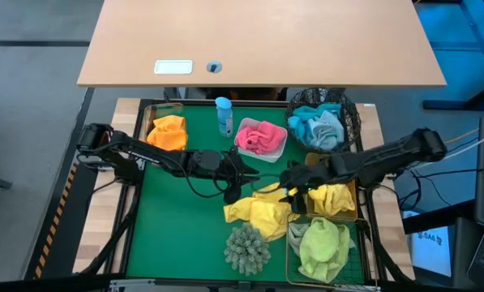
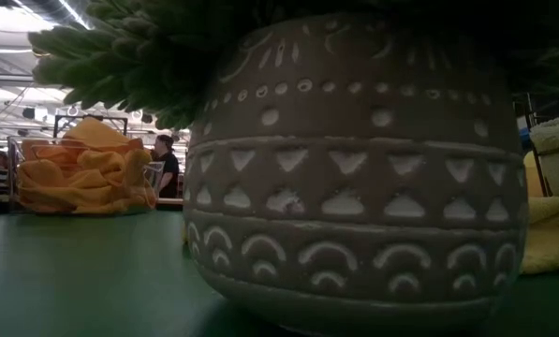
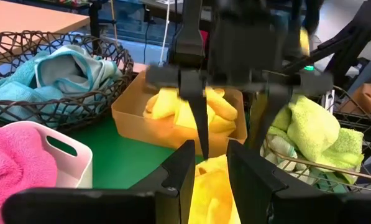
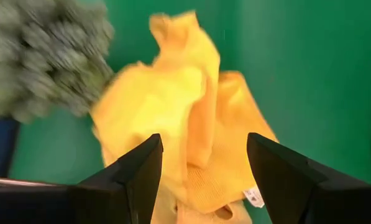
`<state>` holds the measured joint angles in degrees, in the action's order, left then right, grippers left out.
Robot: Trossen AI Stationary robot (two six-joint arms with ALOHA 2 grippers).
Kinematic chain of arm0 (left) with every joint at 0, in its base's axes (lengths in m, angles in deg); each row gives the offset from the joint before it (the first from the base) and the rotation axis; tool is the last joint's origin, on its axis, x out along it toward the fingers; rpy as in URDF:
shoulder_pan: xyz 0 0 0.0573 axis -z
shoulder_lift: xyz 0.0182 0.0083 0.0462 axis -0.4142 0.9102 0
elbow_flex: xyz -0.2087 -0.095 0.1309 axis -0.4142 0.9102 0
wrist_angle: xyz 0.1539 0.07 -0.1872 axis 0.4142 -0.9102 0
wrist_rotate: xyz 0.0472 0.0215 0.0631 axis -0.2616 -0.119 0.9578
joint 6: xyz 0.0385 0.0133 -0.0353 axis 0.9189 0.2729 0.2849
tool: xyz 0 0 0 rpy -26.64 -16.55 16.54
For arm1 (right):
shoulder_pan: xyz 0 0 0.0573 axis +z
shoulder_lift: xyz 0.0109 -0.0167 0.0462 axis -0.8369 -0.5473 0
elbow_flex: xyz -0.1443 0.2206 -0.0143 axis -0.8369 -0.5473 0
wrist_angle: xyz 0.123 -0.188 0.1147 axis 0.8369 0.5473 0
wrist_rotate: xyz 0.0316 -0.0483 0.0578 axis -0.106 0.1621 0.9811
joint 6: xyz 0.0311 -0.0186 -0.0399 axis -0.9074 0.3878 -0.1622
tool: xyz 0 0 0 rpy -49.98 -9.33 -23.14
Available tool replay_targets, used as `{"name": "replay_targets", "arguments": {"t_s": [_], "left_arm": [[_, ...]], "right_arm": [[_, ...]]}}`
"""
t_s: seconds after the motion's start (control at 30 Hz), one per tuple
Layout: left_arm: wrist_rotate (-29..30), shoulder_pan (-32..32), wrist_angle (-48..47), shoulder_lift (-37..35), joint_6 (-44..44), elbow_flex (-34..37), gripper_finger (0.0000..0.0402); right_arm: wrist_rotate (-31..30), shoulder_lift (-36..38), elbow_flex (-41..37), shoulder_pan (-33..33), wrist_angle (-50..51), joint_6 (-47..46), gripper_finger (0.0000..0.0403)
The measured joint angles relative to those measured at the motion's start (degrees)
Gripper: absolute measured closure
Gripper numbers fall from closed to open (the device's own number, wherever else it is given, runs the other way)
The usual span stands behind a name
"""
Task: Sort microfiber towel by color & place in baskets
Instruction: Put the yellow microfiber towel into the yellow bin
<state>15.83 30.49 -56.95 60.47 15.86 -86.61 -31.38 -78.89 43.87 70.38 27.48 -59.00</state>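
A yellow microfiber towel (image 1: 262,211) lies crumpled on the green mat (image 1: 177,235) near the middle. My left gripper (image 1: 243,182) reaches in from the left and is partly open above the towel. My right gripper (image 1: 293,192) hangs open just above the towel's right side. In the right wrist view its fingers (image 4: 135,177) stand apart over the yellow cloth (image 4: 179,118) without touching it. The left wrist view shows the right gripper (image 3: 232,134) pointing down just ahead. My left gripper has nothing between its two fingers (image 3: 179,177). The fingers come nearly level from the table's left. The towel (image 1: 266,217) lies on the mat.
Baskets ring the mat: a clear tub with orange towels (image 1: 167,131), a white tub with pink (image 1: 262,138), a black mesh basket with teal (image 1: 323,123), and gold baskets with yellow (image 1: 335,199) and green (image 1: 323,247). A blue bottle (image 1: 223,115) and a shaggy potted clump (image 1: 247,247) also stand here.
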Motion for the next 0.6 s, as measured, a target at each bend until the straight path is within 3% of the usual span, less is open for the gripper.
{"name": "replay_targets", "arguments": {"t_s": [0.3, 0.6], "left_arm": [[0.00, 0.00, -0.02, 0.00, 0.00, 0.00, 0.0312], [0.00, 0.02, -0.03, 0.00, 0.00, 0.00, 0.0312]], "right_arm": [[2.87, -10.24, 0.00, 1.99, -3.75, 0.01, 0.0168], [5.23, -12.25, 0.00, 1.95, -6.69, 0.01, 0.0174]]}}
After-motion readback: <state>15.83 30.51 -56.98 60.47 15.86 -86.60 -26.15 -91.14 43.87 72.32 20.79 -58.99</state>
